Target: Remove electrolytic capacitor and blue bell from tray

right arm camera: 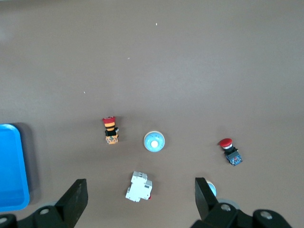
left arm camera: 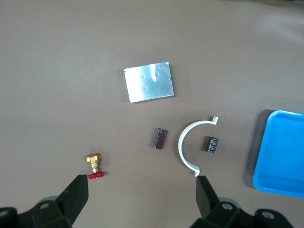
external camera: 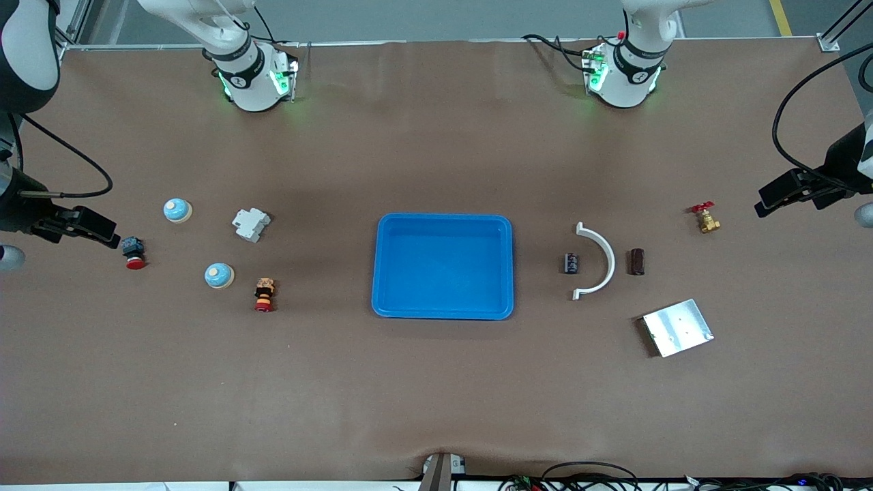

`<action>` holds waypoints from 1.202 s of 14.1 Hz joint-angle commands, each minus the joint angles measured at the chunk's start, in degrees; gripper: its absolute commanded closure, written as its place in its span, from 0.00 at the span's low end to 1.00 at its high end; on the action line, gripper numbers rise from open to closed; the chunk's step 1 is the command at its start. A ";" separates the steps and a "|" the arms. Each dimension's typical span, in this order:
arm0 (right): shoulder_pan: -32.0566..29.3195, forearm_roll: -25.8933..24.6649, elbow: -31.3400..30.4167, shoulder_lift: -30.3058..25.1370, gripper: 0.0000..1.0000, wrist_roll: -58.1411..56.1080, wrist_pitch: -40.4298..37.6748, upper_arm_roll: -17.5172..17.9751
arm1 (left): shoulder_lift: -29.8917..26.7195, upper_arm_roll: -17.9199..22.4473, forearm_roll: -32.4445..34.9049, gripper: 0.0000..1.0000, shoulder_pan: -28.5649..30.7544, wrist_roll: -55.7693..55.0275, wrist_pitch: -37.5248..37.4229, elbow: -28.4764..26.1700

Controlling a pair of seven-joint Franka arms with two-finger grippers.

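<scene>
Two light blue bells (external camera: 177,210) (external camera: 219,275) sit on the table toward the right arm's end. One bell shows in the right wrist view (right arm camera: 154,142); the other (right arm camera: 211,190) is partly hidden by a finger. A dark capacitor (external camera: 571,263) (left arm camera: 212,144) and a brown capacitor (external camera: 636,261) (left arm camera: 161,138) lie on either side of a white curved piece (external camera: 597,262). A blue tray (external camera: 382,273) lies empty at the middle. My right gripper (external camera: 102,232) (right arm camera: 140,194) is open and empty, high over the right arm's end. My left gripper (external camera: 767,201) (left arm camera: 142,190) is open and empty, high over the left arm's end.
Near the bells are a white circuit breaker (external camera: 251,224), a red push button (external camera: 134,252) and a stacked red-and-yellow button (external camera: 264,294). Near the capacitors are a metal plate (external camera: 677,327) and a brass valve with a red handle (external camera: 706,218).
</scene>
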 commanded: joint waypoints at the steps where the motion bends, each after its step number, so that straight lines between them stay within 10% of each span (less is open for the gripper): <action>1: -2.94 -0.27 1.02 -0.10 0.00 -2.41 -1.35 1.05 | -0.12 3.37 -0.86 0.00 -3.04 -0.15 -0.81 0.93; 4: -11.12 -0.18 1.20 -0.18 0.00 -4.70 -1.43 8.70 | -0.12 8.45 -0.86 0.00 -8.21 -0.15 -0.90 0.93; 17: -10.08 -0.36 -4.07 -5.37 0.00 -6.19 -4.51 6.69 | 0.06 12.87 -1.12 0.00 -11.05 0.11 -0.90 0.84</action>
